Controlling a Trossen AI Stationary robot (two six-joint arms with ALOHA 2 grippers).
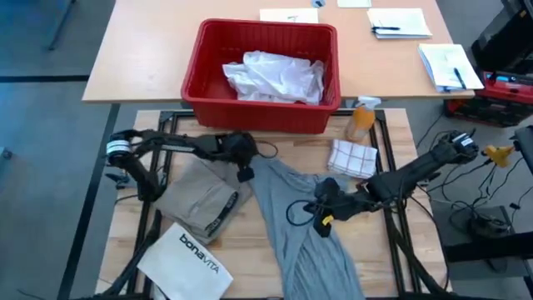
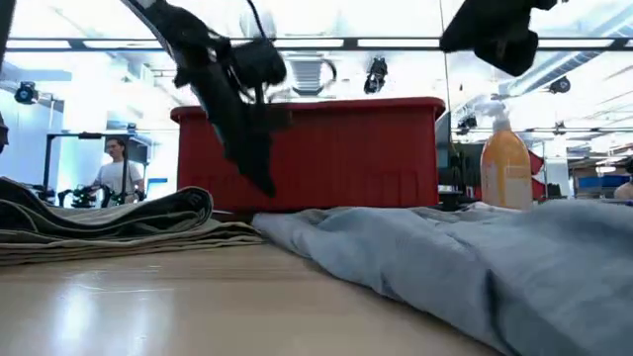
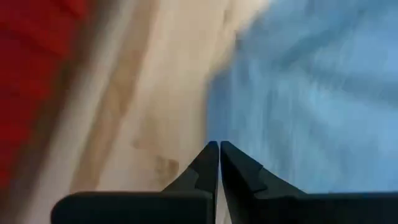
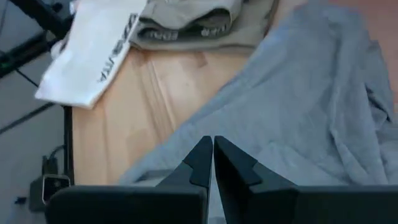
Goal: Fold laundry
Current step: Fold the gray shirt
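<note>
Both claws pinched closed | left claw (image 1: 244,172) at grey T-shirt (image 1: 310,250) corner | right claw (image 1: 323,210) over its middle

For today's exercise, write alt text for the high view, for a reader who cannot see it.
A grey T-shirt lies spread on a wooden table, the left gripper at its upper edge and the right gripper over its middle. A folded khaki-tan piece lies beside it, a red basket behind.
</note>
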